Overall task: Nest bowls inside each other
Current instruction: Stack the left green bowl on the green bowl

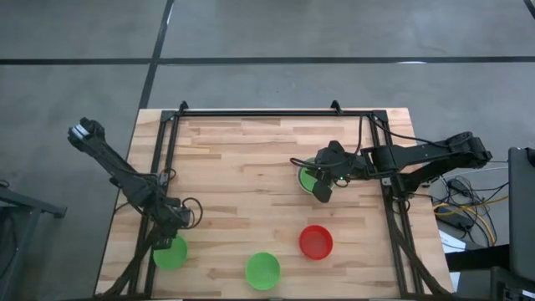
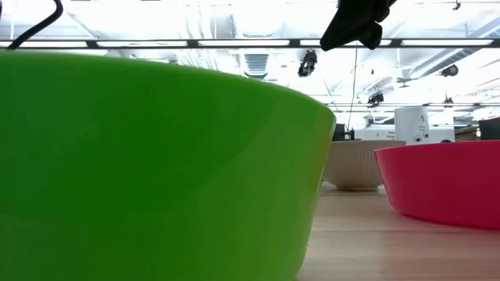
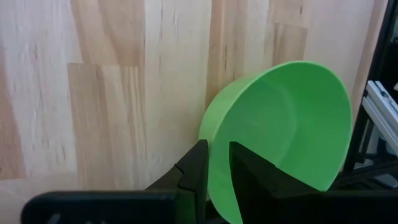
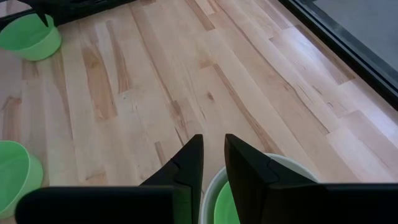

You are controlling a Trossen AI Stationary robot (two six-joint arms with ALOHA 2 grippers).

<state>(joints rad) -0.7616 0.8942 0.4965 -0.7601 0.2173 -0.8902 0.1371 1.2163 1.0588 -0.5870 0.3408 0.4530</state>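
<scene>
While 3 bowls sit singly toward the near edge of the butcher-block worktop point(image 1: 251, 167), 2 are already nested further back: a green bowl inside a pale grey-white bowl point(image 4: 283, 167), under the right arm. The singles are a green bowl point(image 1: 170, 252) at the near left, a second green bowl point(image 1: 262, 270) at the near middle and a red bowl point(image 1: 316, 242) to its right, all apart from one another.

Handling, as a judgement: the bowls look like thin moulded plastic, so light, fairly stiff, smooth and somewhat slippery, not fragile. The wall offers the only hold; a pinch across the rim, 1 finger inside and 1 outside, suits them, with modest force so the wall does not flex or slide out.

The left end effector point(image 3: 216, 163) is poised to grasp the near-left green bowl in just that way, its fingers nearly closed across the rim; in the left wrist view the bowl sits upright on the wood. The right end effector point(image 4: 213, 162) hangs over the rim of the nested pair, fingers point(image 4: 186, 165) parted by a narrow gap; they are clear above the grey-white rim, not pinching it.
</scene>
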